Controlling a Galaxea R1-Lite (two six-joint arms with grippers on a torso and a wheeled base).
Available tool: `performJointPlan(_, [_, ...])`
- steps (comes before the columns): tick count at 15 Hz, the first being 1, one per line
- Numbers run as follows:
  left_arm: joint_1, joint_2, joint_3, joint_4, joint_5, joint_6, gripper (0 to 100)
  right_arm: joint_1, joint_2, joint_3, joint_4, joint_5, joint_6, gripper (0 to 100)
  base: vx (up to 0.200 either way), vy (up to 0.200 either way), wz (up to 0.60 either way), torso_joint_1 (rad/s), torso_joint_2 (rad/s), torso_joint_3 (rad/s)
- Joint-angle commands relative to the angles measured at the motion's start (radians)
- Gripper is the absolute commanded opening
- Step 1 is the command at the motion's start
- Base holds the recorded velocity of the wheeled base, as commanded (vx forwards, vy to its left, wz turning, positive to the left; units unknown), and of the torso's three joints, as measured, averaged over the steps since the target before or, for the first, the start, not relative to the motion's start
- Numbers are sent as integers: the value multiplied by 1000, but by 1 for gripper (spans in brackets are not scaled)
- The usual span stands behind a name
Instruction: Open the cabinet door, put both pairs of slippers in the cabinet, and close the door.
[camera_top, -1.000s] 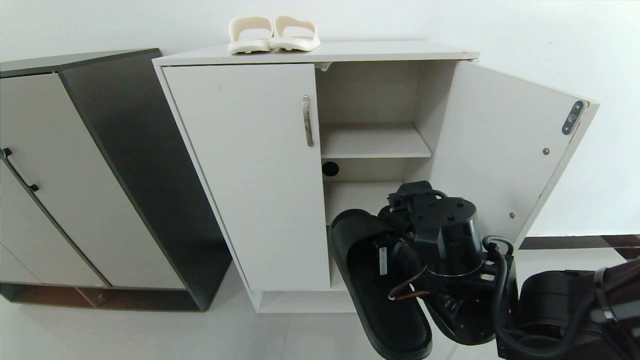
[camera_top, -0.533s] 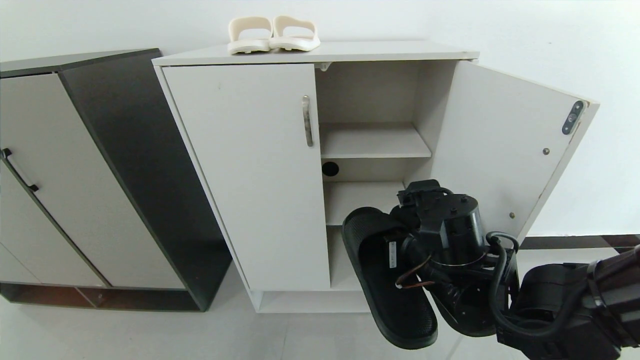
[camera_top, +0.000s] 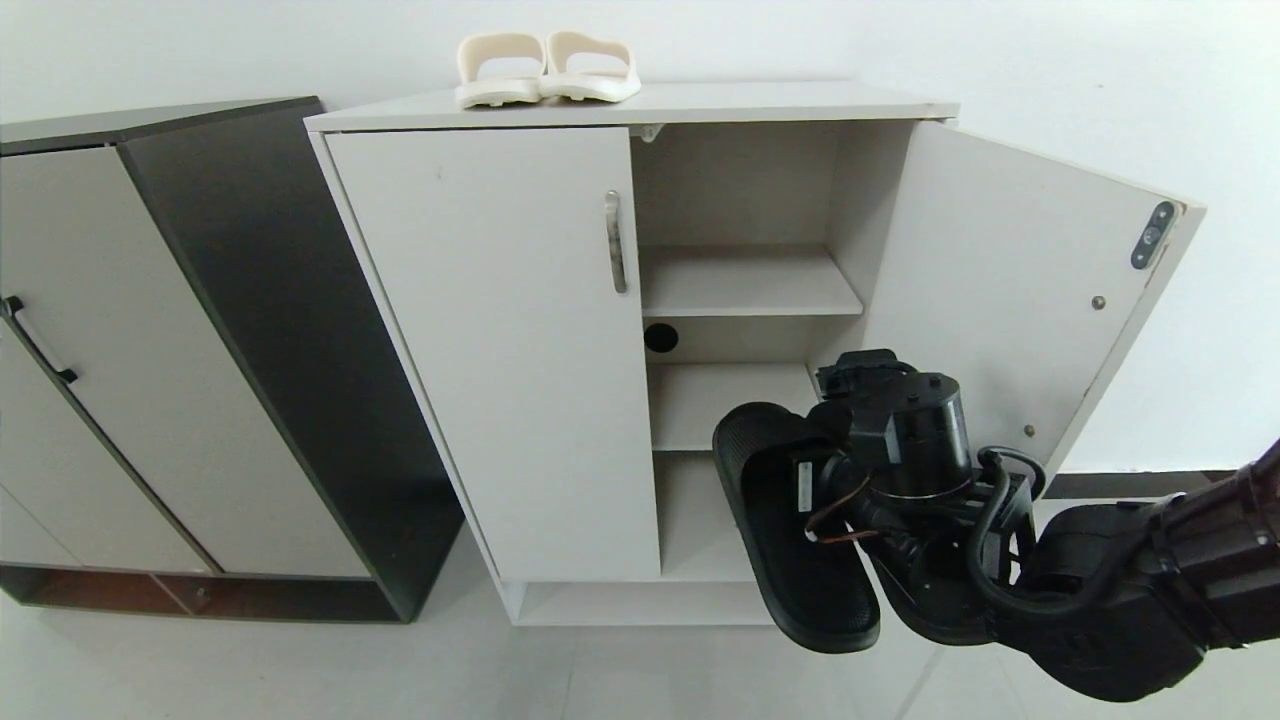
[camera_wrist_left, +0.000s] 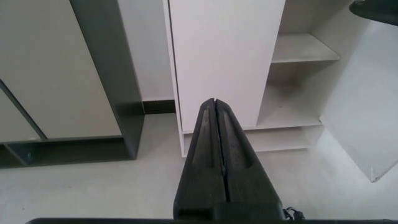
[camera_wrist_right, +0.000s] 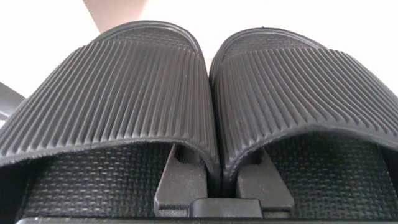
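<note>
We see the right gripper (camera_wrist_right: 219, 186) clamped on the pair of black slippers (camera_top: 800, 540), its two fingers (camera_wrist_right: 180, 183) tucked under the ribbed straps and pinching the inner edges of both straps together. The pair hangs off the floor (camera_top: 300, 670) just in front of the open right half of the white cabinet (camera_top: 780, 100), side by side, toes pointing toward the shelves and heels toward us; it is not inside any compartment. The cabinet's right door (camera_top: 1000, 290) stands swung wide, and behind it we see an upper shelf (camera_top: 745, 285) and a middle shelf (camera_top: 720, 405), both bare. The left door (camera_top: 500, 350), with its metal handle (camera_top: 613, 243), is shut. The cream slippers (camera_top: 547, 68) sit side by side on the cabinet's top, near its front edge. A dark cabinet (camera_top: 270, 330) stands a little way off the white one's left side. The left gripper (camera_wrist_left: 214, 109) hangs well back from the furniture, above the floor, its fingers pressed flat together with nothing between them.
</note>
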Motion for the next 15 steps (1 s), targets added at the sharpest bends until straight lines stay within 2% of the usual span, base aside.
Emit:
performJointPlan(1, [0, 2, 0, 0, 0, 0, 0, -20, 6, -1, 0, -1, -2, 0, 0, 0, 0, 0, 0, 0])
performJointPlan(15, [0, 2, 0, 0, 0, -7, 0, -95, 29, -15, 0, 1, -15, 0, 0, 0, 0, 0, 0, 0])
